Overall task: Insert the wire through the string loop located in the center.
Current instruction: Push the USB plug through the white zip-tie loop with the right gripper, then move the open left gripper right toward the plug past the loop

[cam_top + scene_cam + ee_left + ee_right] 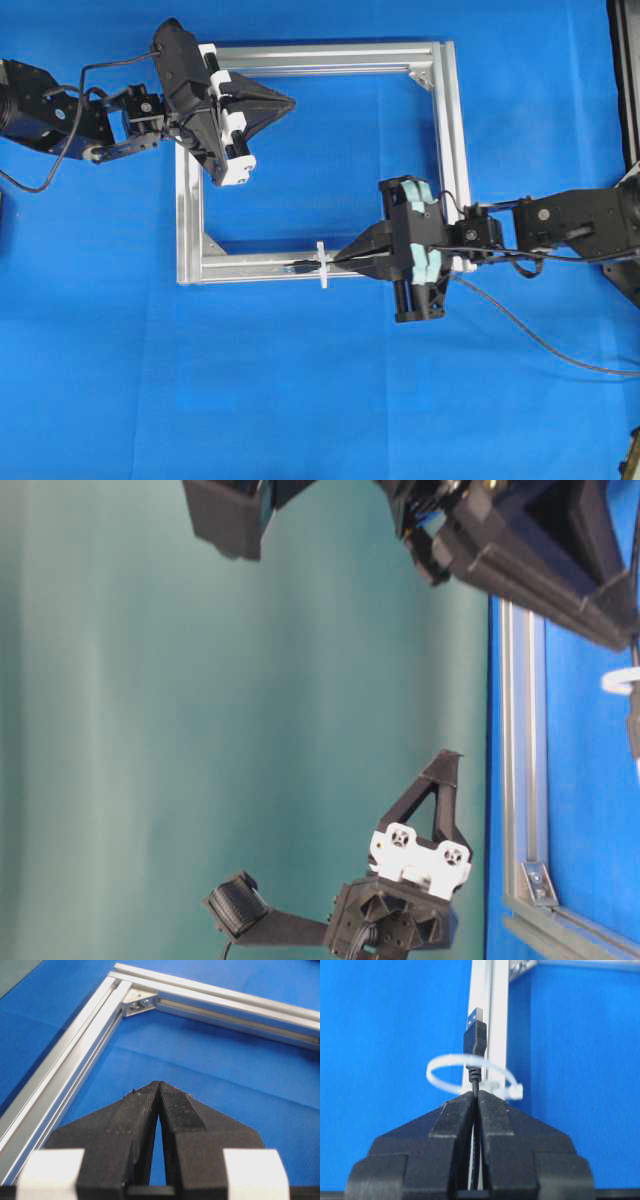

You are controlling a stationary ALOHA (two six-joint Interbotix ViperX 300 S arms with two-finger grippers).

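My right claw [476,1094] is clenched on the wire [475,1042], its USB plug already through the string loop [470,1076]; the left claw [159,1085] is clenched empty, and I fear any drift snagging the tie.

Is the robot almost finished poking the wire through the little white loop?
Nearly. Done: the right gripper is shut on the wire, and its plug end already sticks out past the string loop. In hand: feeding it along the frame. Left: passing more wire through. The left gripper is shut, holding nothing.
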